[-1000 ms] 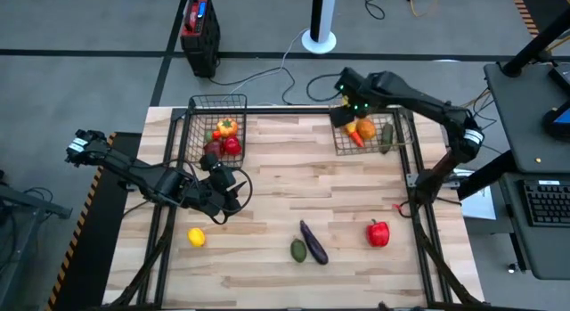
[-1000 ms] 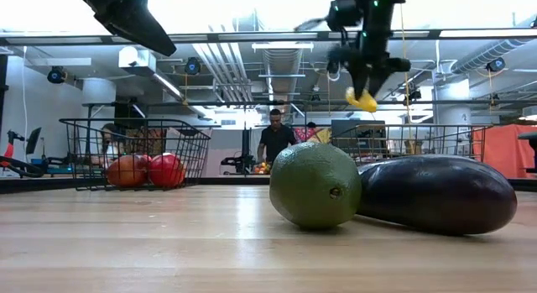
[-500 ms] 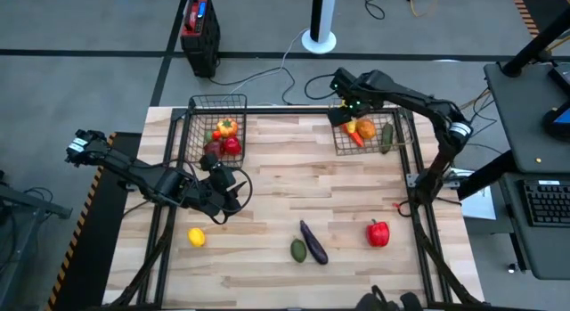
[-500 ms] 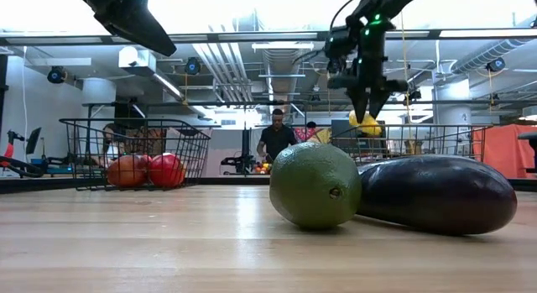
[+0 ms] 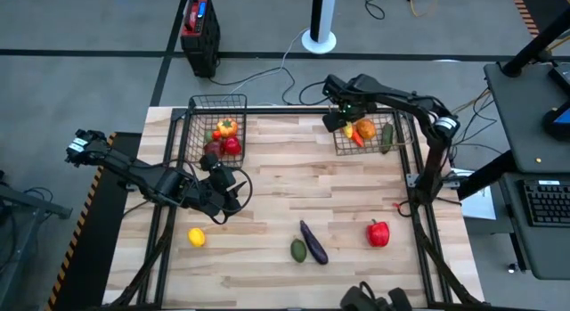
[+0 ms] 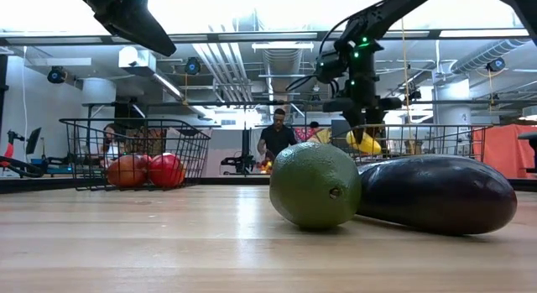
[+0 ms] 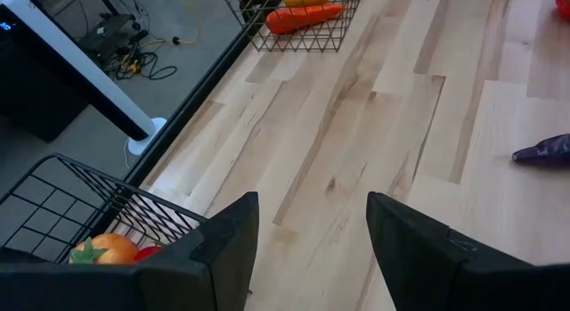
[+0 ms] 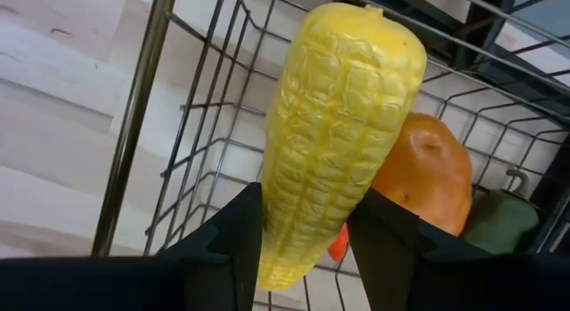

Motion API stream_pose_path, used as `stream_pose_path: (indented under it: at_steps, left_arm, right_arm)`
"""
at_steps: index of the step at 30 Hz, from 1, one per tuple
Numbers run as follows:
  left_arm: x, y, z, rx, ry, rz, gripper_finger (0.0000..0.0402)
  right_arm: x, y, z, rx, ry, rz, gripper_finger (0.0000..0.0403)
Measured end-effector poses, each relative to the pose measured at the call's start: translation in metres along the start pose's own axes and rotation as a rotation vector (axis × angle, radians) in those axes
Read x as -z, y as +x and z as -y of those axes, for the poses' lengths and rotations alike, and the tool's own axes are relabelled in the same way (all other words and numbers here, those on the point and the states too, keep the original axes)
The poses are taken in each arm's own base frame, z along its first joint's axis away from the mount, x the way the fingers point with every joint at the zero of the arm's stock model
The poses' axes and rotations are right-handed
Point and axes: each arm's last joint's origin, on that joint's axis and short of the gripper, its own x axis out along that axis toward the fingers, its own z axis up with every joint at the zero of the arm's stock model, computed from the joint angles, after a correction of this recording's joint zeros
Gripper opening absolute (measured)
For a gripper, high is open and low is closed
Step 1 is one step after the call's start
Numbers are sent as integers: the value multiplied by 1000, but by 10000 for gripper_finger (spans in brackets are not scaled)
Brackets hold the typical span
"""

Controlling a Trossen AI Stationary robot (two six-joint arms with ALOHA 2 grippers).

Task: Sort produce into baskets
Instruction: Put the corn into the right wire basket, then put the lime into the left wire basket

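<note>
My right gripper (image 5: 341, 120) is shut on a yellow corn cob (image 8: 334, 133) at the left wall of the right wire basket (image 5: 392, 149), which holds an orange (image 8: 426, 173), a red-orange carrot (image 5: 357, 139) and a green cucumber (image 5: 386, 137). In the low view the corn (image 6: 362, 143) hangs at the basket's rim height. My left gripper (image 5: 228, 192) is open and empty, near the left basket (image 5: 216, 103), which holds red apples (image 5: 231, 147) and a yellow-orange pepper (image 5: 227, 126). A lemon (image 5: 196, 237), a green fruit (image 5: 298, 249), a purple eggplant (image 5: 313, 242) and a red pepper (image 5: 378, 233) lie on the table. My right gripper pinches the corn cob by its two long sides (image 8: 298, 226) between its two fingers (image 8: 223, 249), near one end of the cob. The fingers come from above, slanting down. The cob is lifted clear and sticks out beyond the fingertips over the inside of the basket, near its left wall (image 8: 134, 124).
A black-and-red box (image 5: 199, 30) and a white post base (image 5: 319, 39) stand on the floor beyond the table's far edge. Bare wood lies between the two baskets (image 5: 285, 159). People stand in the room behind the table (image 6: 275, 138).
My right gripper has come down with the corn and gone a little toward the table's left, tipping as it went. The corn has dropped from well above the right basket to its rim height. My left gripper has kept still.
</note>
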Motion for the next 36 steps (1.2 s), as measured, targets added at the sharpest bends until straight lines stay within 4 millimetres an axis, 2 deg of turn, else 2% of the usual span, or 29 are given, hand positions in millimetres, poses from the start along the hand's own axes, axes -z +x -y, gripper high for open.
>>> stream_pose_path:
  at_steps: [8,20,29,32,36]
  left_arm:
    - [0,0,0,0,0,0,191]
    - [0,0,0,0,0,0,191]
    - [0,0,0,9,-22,-5,191]
    - [1,0,1,52,-32,-27,191]
    - [2,0,4,137,-41,-71,191]
  right_arm:
    - [-2,7,-2,7,-14,-14,144]
    - [1,7,-8,4,-43,-13,187]
    - [3,5,-12,1,-69,-10,185]
    - [5,0,-13,-6,-87,2,185]
    - [12,-19,-14,-29,-109,50,184]
